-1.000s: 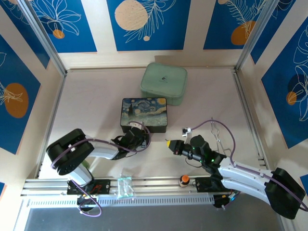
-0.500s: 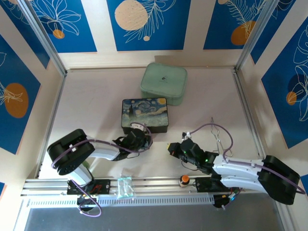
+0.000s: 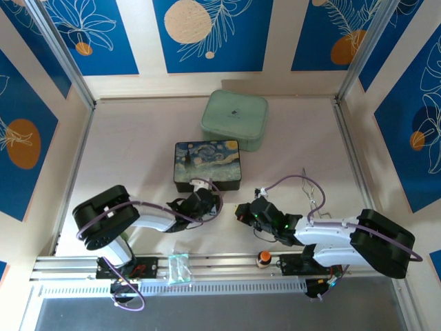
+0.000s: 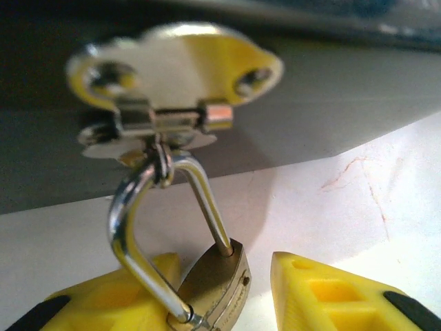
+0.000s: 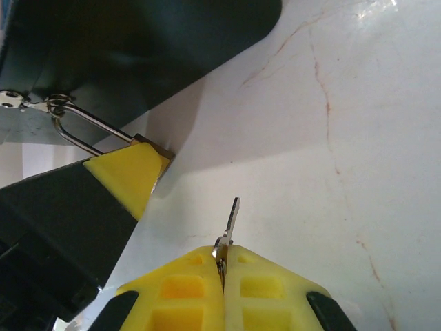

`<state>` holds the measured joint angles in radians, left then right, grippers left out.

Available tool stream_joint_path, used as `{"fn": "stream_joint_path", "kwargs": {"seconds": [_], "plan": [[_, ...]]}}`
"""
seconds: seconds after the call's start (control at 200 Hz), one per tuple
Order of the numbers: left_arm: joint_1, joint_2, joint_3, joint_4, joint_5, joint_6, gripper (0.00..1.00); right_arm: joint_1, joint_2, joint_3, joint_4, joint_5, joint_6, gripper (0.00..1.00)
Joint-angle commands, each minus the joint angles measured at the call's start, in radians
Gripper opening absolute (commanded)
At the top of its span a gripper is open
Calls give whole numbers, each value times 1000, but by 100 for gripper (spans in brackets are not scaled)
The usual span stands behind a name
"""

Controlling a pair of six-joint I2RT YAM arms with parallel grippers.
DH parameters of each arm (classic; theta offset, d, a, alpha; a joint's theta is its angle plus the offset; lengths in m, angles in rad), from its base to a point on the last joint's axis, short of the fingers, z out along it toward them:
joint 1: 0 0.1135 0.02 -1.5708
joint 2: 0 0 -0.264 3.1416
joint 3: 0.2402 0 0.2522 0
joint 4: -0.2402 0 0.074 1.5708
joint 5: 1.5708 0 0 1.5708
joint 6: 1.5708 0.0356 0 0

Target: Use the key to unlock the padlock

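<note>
Both arms reach low and forward over the pale table (image 3: 138, 138), meeting at the near side of a dark-blue painted box (image 3: 207, 163). The left gripper (image 3: 205, 201) slants down in front of the box's front wall. Its yellow moulded-plastic fingers (image 4: 324, 293) stand parted around the small brass padlock (image 4: 219, 283): one finger touches the body, and a sliver of table shows before the other. The padlock's polished steel shackle (image 4: 127, 227) hangs looped through the ring of a shiny metal hasp (image 4: 172, 76) on the box. The right gripper (image 3: 241, 210), its arm stretched leftwards, is clamped tight on the key (image 5: 233, 217), whose thin grey blade juts out from between the pressed fingertips. The key's tip stands near the left gripper's finger and the padlock behind it, touching neither.
</note>
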<state>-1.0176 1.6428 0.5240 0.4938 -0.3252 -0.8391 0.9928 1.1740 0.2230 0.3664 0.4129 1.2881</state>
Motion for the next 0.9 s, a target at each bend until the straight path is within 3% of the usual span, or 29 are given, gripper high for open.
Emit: {"fn": "stream_joint_path", "kwargs": {"seconds": [0.0,0.175,0.37,0.63,0.896], "plan": [[-24,72,5,-12,-93,21,39,11,17,32,35,32,25,0],[-25,120,-33,66,-84,-15,30,51,26,39,10,72,59,0],[-24,45,-30,60,-22,0,16,77,82,47,95,90,84,0],[-10,-85,-40,26,109,-128,14,78,154,19,269,78,74,0],[25,-126,-96,149,188,-279,12,64,160,-53,440,43,33,0]]}}
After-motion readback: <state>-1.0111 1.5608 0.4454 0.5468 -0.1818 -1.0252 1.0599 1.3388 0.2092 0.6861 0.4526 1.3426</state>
